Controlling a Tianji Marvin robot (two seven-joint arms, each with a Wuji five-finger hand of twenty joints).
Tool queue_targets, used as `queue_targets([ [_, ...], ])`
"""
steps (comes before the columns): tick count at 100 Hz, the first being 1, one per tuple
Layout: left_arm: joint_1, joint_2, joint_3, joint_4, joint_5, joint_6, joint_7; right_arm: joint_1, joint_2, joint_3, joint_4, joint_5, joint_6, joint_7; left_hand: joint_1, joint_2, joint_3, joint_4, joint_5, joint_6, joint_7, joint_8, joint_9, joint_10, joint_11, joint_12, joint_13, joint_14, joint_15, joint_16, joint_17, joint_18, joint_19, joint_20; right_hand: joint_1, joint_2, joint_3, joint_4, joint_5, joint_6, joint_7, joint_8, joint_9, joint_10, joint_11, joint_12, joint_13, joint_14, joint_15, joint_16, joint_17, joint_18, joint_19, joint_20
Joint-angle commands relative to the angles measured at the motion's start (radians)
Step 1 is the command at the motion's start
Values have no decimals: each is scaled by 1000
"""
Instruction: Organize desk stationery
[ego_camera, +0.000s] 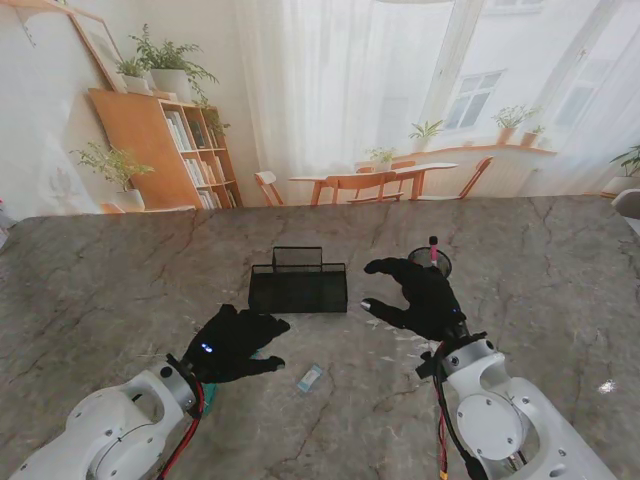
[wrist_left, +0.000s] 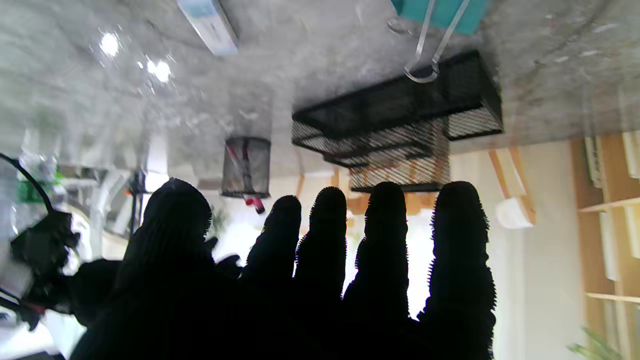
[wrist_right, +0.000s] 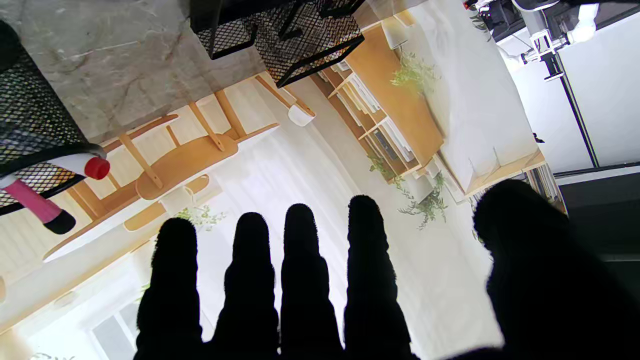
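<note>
A black mesh desk organizer (ego_camera: 298, 285) (wrist_left: 400, 112) (wrist_right: 285, 30) stands mid-table. To its right is a round mesh pen cup (ego_camera: 434, 263) (wrist_left: 246, 167) (wrist_right: 30, 120) holding a pink pen (wrist_right: 37, 204) and a red-capped white marker (wrist_right: 75, 165). A small blue-and-white eraser (ego_camera: 309, 378) (wrist_left: 207, 25) lies nearer to me. A teal binder clip (wrist_left: 440, 12) lies by my left hand. My left hand (ego_camera: 235, 343) hovers open in front of the organizer, fingers (wrist_left: 325, 235) straight. My right hand (ego_camera: 415, 295) is open beside the cup, fingers (wrist_right: 300, 260) spread and holding nothing.
The grey marble table (ego_camera: 120, 280) stretches wide on both sides. Its far edge meets a printed backdrop of a room with a bookshelf. Both white forearms rise from the near corners.
</note>
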Motion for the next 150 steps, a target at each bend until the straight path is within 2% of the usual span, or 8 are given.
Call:
queue_targets([
  [1,-14,1,36,14,-7,9,-7,-7,-1,2,2,2,1,8,-25,-27,19,-80,14,44,13,25,9,21,26,42,11,-8,37,34,22,-28,60,-21,7,9,-27,-23,16,-6,9,17,11,-7,17,20,19,2,5,18,-4,3,20,25],
  [14,-59,13,124,23,73,67,-51,-5,-4,-1,4,8,0,1,-51,-28,18,-81,10,74,33,67,3,23,65,105,-2,-3,91,75,42,-78,99,-40,12,16,-32,-22,18,-7,10,18,16,-6,19,25,22,2,8,23,-2,4,24,29],
  [36,-144,25,250,59,101,117,-130,-1,-8,-8,7,31,0,-6,-51,-48,19,-81,-44,99,19,102,-14,44,94,138,-13,24,162,114,55,-124,151,-33,19,29,-41,-20,20,-4,12,20,21,-6,20,31,24,1,11,29,-3,3,28,34],
  [80,-290,33,414,165,76,185,-184,-9,-17,0,9,47,6,-39,-19,-68,24,-78,-169,146,-55,60,-37,66,100,124,4,71,243,145,86,-145,206,-27,36,50,-57,-16,31,-1,19,25,29,-4,23,40,28,1,16,37,-4,4,36,42],
  [93,-340,32,466,203,43,205,-193,-9,-18,1,12,44,7,-48,6,-98,22,-77,-152,93,-32,62,-8,64,132,127,42,65,290,161,125,-169,241,-27,39,54,-61,-15,32,-1,21,27,30,-5,24,43,28,0,17,39,-4,3,39,44],
  [112,-375,34,517,236,6,220,-210,-10,-21,3,14,45,8,-64,79,-171,25,-73,-114,-23,52,174,62,26,235,180,152,3,398,213,254,-268,317,-42,39,61,-67,-14,39,-2,25,30,34,-3,26,46,30,-1,20,41,-4,4,42,47],
  [140,-411,37,566,277,-23,222,-208,-14,-25,7,15,50,11,-82,285,-252,49,-65,-68,-84,183,326,141,-31,328,187,281,-94,426,210,414,-364,330,-107,38,72,-73,-13,55,-3,35,35,40,-5,28,50,32,-1,23,44,-4,4,46,51],
  [150,-433,36,589,301,-34,216,-187,-15,-27,8,14,53,14,-87,385,-320,66,-75,-43,-108,308,390,187,-49,289,351,278,-98,422,210,401,-357,333,-103,38,75,-75,-13,60,-5,38,37,41,-4,28,51,33,-1,24,44,-4,5,47,52],
])
